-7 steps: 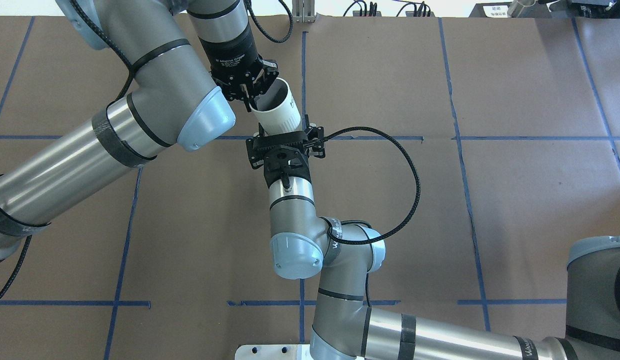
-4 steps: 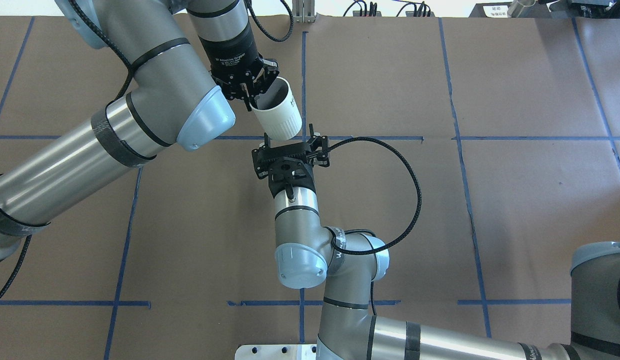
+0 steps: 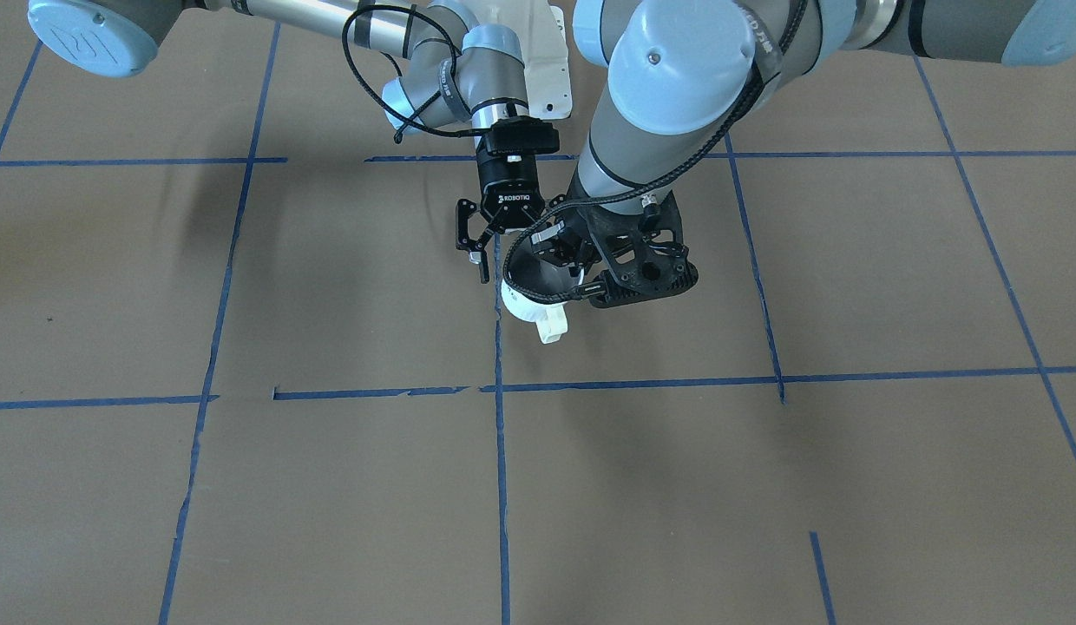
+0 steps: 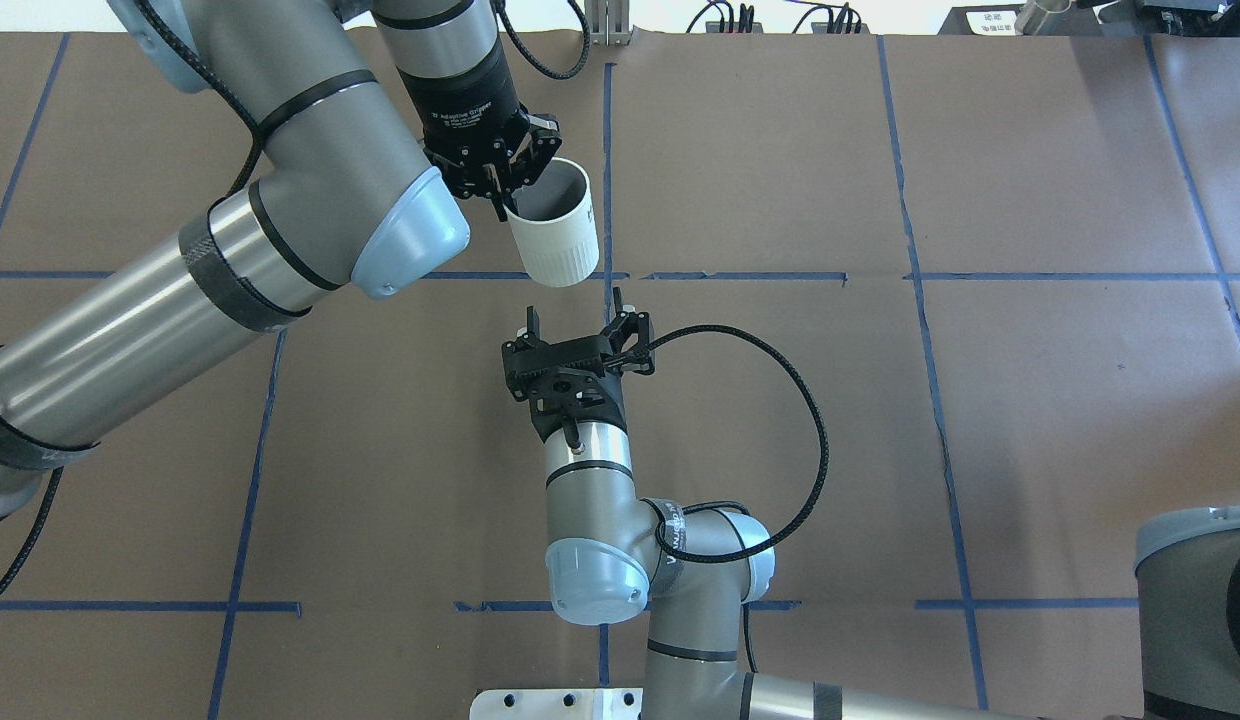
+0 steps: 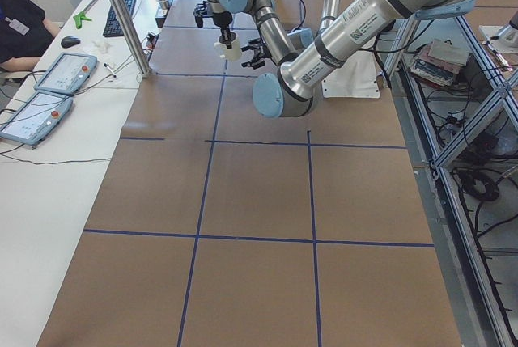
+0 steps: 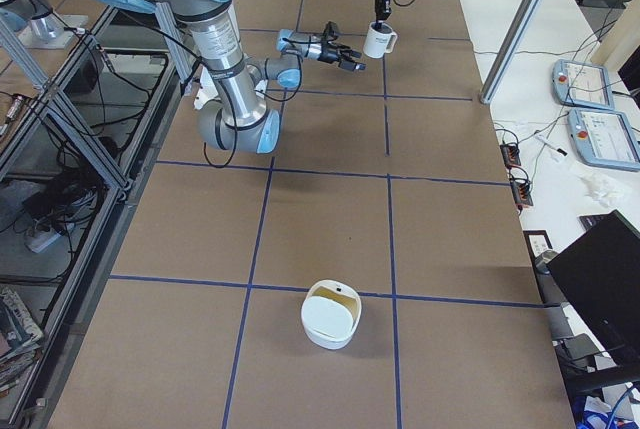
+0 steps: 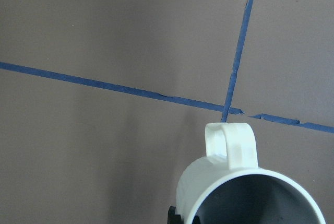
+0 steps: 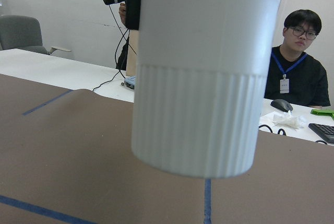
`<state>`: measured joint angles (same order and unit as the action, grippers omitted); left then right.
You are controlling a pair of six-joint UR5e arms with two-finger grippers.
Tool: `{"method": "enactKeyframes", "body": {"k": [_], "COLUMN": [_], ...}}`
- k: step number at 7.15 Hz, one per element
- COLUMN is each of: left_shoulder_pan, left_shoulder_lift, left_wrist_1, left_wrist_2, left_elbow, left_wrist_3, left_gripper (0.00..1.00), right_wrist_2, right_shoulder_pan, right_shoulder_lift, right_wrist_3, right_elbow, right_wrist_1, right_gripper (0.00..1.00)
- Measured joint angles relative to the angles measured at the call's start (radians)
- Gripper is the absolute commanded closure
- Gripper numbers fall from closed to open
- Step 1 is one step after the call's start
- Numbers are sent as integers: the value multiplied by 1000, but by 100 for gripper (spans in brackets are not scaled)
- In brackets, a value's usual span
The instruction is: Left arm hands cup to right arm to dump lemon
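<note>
The cup (image 4: 555, 238) is held clear of the worktop (image 4: 1030, 420), mouth up and slightly tilted, with its handle turned away from the robot. It is gripped at the rim by the left pincer (image 4: 501, 193), closed on the wall. The right pincer (image 4: 577, 322) is spread wide, near the cup's base and not touching it.

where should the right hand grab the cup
Probably around the ribbed lower body of the cup, coming in level from the robot's side. The left hand pinches the rim and the handle points away, so the lower wall facing the open right hand is bare.
</note>
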<state>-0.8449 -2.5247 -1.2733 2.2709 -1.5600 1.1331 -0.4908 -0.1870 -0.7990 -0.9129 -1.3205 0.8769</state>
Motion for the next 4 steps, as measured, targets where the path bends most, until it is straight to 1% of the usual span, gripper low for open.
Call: {"method": "enactKeyframes", "body": {"k": [2, 4], "left_shoulder_pan": [-44, -133], "left_shoulder_lift": [10, 72], "left_wrist_1": [3, 9], "left_wrist_2": [13, 14], "left_elbow": [0, 0], "left_wrist_3": [-29, -177], "left_gripper": [100, 100], "right_wrist_2": [-4, -7], "right_shoulder_pan": [1, 0], "right_shoulder_lift": [1, 2], "right_wrist_3": [30, 53], "right_elbow": [-6, -16], "right_wrist_1": [-7, -20], "right_gripper": [0, 0]}}
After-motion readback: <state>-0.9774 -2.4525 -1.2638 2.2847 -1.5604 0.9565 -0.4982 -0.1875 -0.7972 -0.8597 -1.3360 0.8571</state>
